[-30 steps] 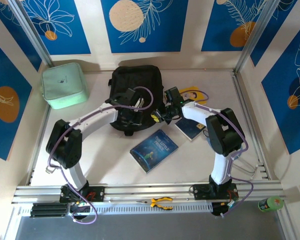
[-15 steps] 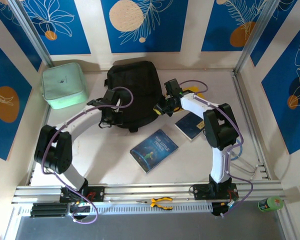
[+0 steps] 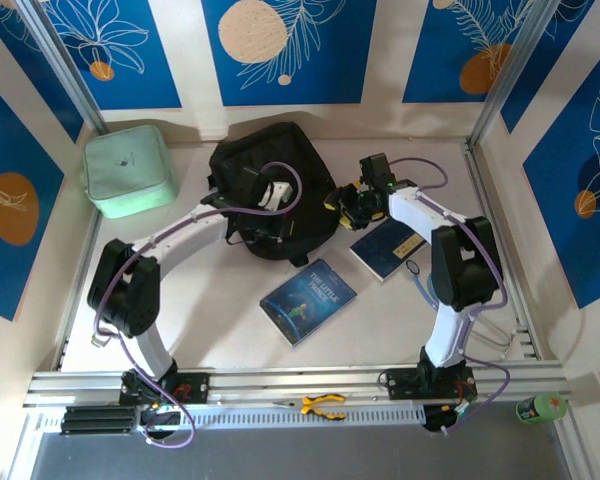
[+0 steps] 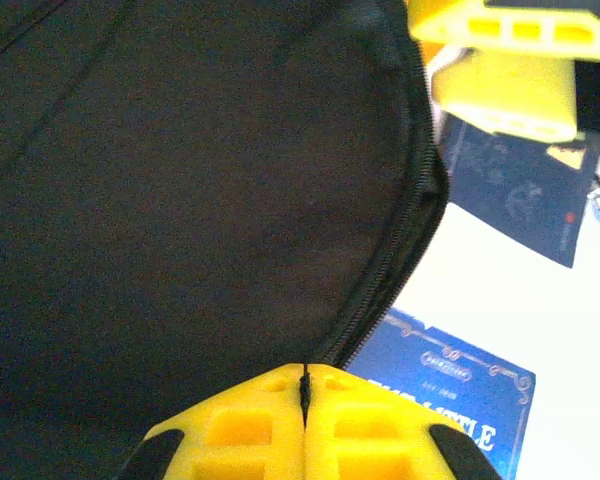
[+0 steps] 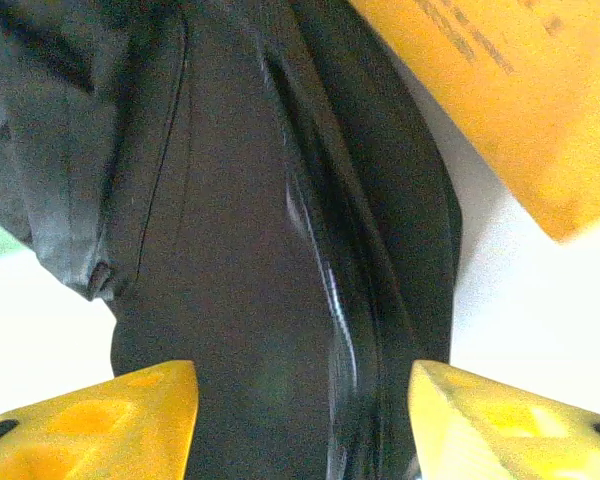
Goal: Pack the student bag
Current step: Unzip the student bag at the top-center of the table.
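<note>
The student bag (image 3: 270, 165), a large black fabric backpack, lies at the back middle of the table. My left gripper (image 3: 286, 229) sits over its near right part. In the left wrist view its yellow fingers (image 4: 242, 432) are pressed together on a thin black strip where the bag's zipper (image 4: 395, 270) ends. My right gripper (image 3: 336, 203) is at the bag's right side, open. In the right wrist view its fingertips (image 5: 110, 410) straddle the bag's black fabric and a strap (image 5: 310, 230) without touching them.
A blue "Little Prince" book (image 3: 308, 299) lies in front of the bag. A dark blue book (image 3: 387, 247) sits under the right arm, and a yellow book (image 5: 500, 90) is beside the bag. A mint-green zip case (image 3: 128, 170) stands at the back left. Pliers (image 3: 323, 405) rest on the front rail.
The left gripper swung left off the bag, then came back right onto its near part. The right gripper moved right and back. The bag has shifted and bulged.
</note>
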